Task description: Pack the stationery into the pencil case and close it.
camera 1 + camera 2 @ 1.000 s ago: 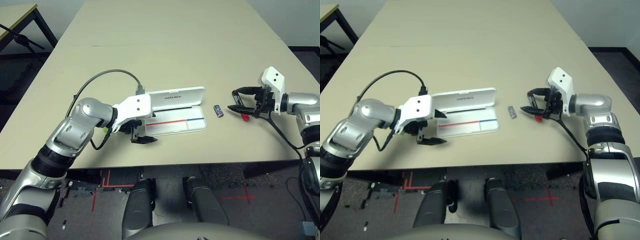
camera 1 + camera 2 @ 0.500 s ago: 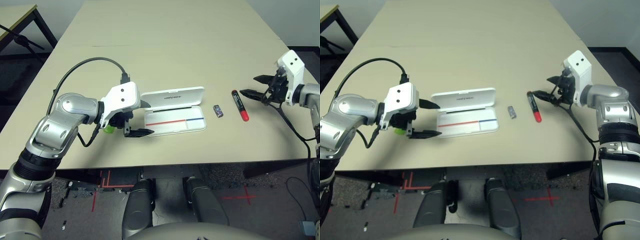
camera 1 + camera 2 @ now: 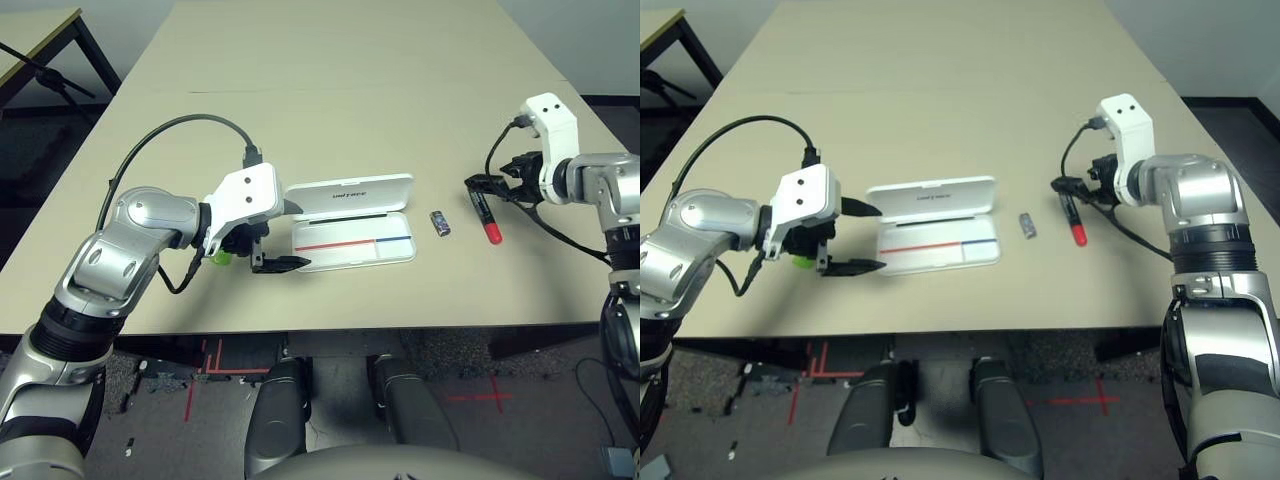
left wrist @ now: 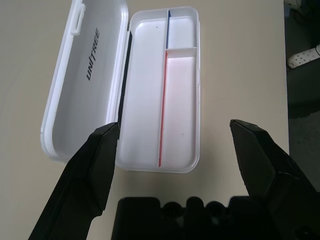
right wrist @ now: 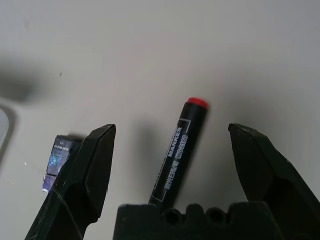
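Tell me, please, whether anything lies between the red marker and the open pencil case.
Yes: the small dark block lies on the table between the red marker and the open pencil case. Nothing stands between the right claw and the marker.

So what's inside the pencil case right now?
Nothing yet. The open pencil case shows bare white compartments split by a red-and-blue divider. The left gripper's fingers cover only its near corner. The red marker and small block lie on the table beside it.
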Controlling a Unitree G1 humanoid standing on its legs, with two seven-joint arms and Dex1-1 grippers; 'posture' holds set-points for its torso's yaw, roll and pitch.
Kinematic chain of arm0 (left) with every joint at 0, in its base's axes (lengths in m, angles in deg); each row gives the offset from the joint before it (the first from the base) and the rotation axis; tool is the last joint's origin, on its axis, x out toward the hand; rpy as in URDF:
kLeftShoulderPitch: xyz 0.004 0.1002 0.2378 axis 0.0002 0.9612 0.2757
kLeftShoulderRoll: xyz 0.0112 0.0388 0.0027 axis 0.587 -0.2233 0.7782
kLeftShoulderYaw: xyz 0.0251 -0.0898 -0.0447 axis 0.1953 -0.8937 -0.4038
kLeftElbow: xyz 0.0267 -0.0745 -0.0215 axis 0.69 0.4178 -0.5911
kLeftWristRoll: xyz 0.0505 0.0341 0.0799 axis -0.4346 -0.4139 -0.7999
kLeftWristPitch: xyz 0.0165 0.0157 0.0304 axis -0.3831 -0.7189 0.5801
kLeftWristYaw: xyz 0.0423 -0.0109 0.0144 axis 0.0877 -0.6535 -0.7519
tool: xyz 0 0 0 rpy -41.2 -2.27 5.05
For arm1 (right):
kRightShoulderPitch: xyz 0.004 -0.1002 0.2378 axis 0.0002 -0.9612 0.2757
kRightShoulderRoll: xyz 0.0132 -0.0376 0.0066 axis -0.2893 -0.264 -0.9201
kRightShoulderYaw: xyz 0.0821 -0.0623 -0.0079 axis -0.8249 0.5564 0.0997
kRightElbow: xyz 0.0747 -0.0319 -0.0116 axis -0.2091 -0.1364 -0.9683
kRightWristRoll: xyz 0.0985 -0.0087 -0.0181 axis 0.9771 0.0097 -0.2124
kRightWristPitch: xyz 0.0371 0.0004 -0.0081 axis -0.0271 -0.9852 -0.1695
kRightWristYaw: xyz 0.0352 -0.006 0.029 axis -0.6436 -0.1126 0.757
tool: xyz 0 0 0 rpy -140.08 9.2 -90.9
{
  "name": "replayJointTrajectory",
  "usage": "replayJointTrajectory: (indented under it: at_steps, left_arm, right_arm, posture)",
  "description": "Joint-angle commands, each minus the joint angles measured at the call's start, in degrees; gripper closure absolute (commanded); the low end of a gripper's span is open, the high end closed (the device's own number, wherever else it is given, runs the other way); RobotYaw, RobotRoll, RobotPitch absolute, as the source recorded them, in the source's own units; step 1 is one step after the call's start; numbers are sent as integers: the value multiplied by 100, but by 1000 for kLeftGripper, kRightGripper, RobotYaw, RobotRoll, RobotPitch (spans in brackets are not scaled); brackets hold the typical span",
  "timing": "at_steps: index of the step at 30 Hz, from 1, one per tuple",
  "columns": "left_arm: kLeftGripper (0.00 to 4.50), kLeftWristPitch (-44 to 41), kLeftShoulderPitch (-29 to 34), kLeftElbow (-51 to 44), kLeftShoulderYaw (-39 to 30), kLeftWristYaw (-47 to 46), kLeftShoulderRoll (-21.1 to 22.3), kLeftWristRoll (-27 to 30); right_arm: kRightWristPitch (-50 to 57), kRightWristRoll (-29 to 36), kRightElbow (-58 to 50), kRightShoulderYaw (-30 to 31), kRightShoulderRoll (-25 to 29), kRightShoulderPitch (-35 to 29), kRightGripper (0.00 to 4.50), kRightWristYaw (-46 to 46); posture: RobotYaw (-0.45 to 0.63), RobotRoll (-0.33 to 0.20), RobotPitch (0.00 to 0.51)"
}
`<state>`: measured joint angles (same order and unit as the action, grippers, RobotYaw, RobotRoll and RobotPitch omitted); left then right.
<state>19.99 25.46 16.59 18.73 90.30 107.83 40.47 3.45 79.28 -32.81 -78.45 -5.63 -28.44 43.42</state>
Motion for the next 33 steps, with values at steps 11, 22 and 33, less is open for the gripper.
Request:
replayJointTrajectory:
  at_steps: [11,22,33]
  left_arm:
    - [36,-145,166,-293,30,-129,105,49]
    - [0,-78,269,-265,46,-134,109,22]
    - [0,9,256,-181,97,-99,84,6]
  right_arm:
    - [-111,-110,367,393,-109,-423,0,-8]
    - [-478,-232,850,371,-88,-488,1004,154]
    - [-1175,-457,850,598,486,-278,3980,-425]
  posture:
    - [106,0,119]
    - [107,0,122]
    - [89,0,129]
